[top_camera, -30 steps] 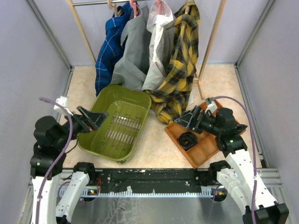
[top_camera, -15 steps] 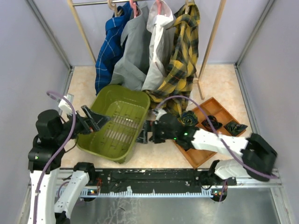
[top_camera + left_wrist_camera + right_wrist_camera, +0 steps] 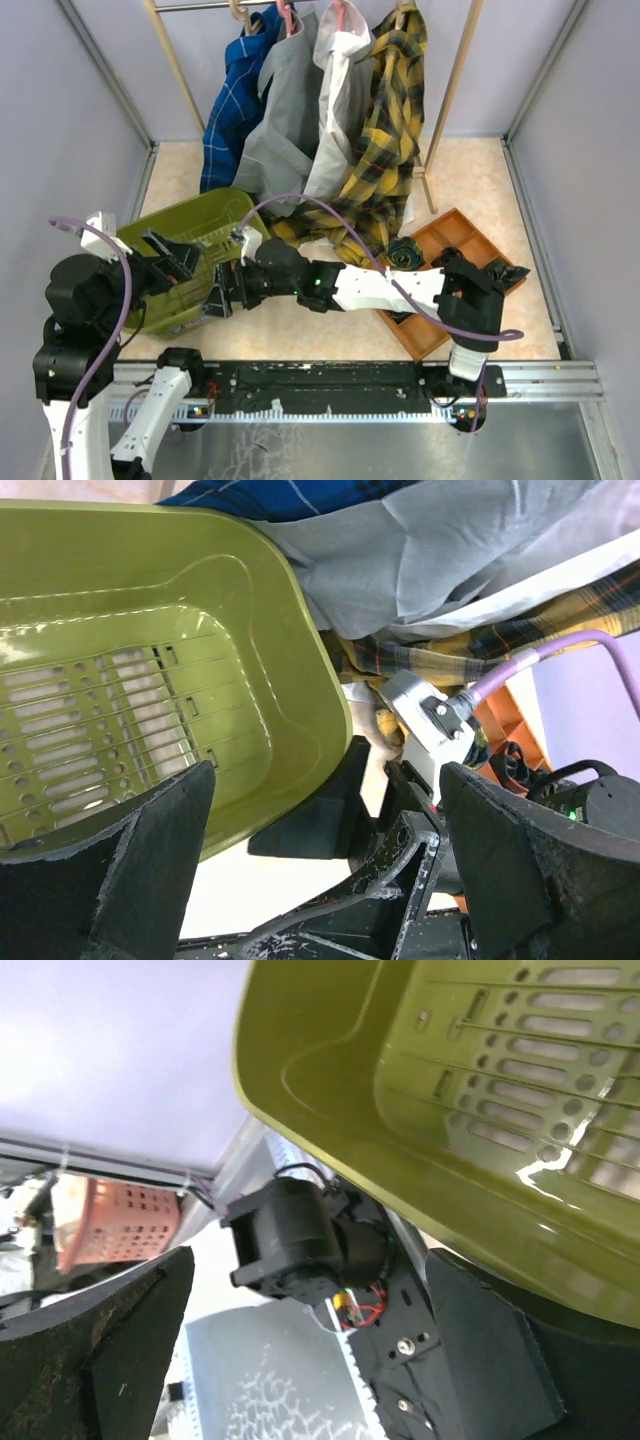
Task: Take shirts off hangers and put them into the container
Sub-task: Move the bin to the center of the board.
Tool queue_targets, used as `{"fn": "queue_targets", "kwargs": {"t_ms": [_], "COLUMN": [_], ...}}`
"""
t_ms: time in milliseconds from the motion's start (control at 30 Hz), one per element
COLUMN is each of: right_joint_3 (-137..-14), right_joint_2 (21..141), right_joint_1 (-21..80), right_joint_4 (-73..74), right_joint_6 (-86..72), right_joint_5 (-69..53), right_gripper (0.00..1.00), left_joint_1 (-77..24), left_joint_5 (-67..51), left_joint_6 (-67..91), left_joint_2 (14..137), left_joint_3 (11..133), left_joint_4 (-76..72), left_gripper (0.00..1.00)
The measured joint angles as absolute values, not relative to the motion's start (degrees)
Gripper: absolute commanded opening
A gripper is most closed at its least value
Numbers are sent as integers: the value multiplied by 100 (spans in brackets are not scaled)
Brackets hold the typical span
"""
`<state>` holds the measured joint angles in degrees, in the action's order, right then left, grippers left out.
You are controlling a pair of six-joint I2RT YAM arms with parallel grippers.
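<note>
Four shirts hang on the rack at the back: blue check [image 3: 232, 105], grey [image 3: 283, 115], white [image 3: 338, 110] and yellow plaid [image 3: 392, 130]. Pink hangers [image 3: 287, 12] and wood-coloured hangers [image 3: 403, 10] show above the collars. The olive-green container [image 3: 190, 215] [image 3: 150, 670] [image 3: 480, 1090] sits tilted at the left, empty. My left gripper [image 3: 170, 262] [image 3: 328, 770] stands open above the container's left part. My right gripper [image 3: 222, 282] [image 3: 312, 1260] reaches across from the right, open, with one finger under the container's near corner. Neither holds anything.
An orange divided tray [image 3: 450, 235] of black parts lies at the right, partly under the right arm. Wooden rack poles [image 3: 452, 85] stand at the back. Grey walls close in on both sides. A pink basket [image 3: 110, 1225] shows outside the cell.
The right arm has swung from over the orange tray across to the container. The container has slid left and tipped. The left arm has drawn back to the left.
</note>
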<state>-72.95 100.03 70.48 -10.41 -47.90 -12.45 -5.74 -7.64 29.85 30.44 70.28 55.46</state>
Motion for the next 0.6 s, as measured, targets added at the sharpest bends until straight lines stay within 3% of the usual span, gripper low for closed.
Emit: {"fn": "queue_targets", "kwargs": {"t_ms": [133, 300, 467, 600], "right_joint_3": [-7118, -6042, -5085, -4344], "right_joint_2": [9719, 7968, 6215, 5804], "right_joint_1": [7054, 6869, 5384, 4593], "right_joint_4": [-552, 331, 856, 1302], "right_joint_6": [-4309, -3710, -3935, -4195], "right_joint_5": [-725, 676, 668, 493], "right_gripper": [99, 99, 99, 99], "left_joint_1": [-572, -572, -572, -572], "left_joint_5": [-631, -1026, -1664, -1968], "left_joint_6": [2991, 3011, 3085, 3116], "left_joint_2": [3044, 3072, 3201, 3312], "left_joint_3": [6987, 6490, 5964, 5828], "left_joint_4": [5618, 5516, 5234, 5041], "left_gripper": [99, 99, 99, 99]}}
